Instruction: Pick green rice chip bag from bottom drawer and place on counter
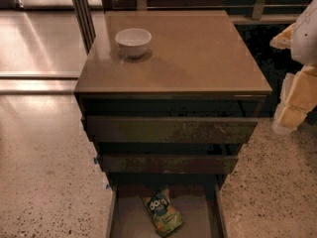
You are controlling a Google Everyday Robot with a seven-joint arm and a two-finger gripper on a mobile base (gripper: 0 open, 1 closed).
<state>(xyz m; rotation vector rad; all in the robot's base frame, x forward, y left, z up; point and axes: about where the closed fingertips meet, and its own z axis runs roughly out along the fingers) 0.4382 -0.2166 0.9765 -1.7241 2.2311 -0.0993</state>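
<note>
- Gripper point(295, 100): at 3 o'clock in frame, off the right side of the cabinet, higher than the counter top. It holds nothing, is well apart from the bag, and touches nothing. The pincer is apart.
- Green rice chip bag point(163, 211): at 6 o'clock, lying flat on the floor of the bottom drawer point(130, 217). It sits roughly mid-width, skewed, with the blue patch end toward 11 o'clock. It is clear of both side walls.
- The bottom drawer stands pulled out, so the bag is exposed from above. My read: that is why a top-down reach is possible at all.
- The pick has not begun, so the whole task remains.
- Counter point(198, 53): flat top of the cabinet, at 12 o'clock from the bag. It is the drop target.
- White bowl point(133, 41): at 11 o'clock on the counter, near the left rear corner. The centre and right side are bare, so I'd judge the 1–3 o'clock part the easy place to set down, nearest the arm.
- Obstructions: the upper drawer front point(171, 129) and the middle drawer front point(168, 162) overhang just behind the bag's far end. The descent likely needs to come in from the near side.
- The lift must clear both fronts and the counter lip.
- A crinkly bag lying flat will probably slide or fold under a pinch.
- Surroundings: speckled floor point(44, 172) all around, metal posts point(81, 14) at 11 o'clock behind the cabinet. Neither is in the path.
</note>
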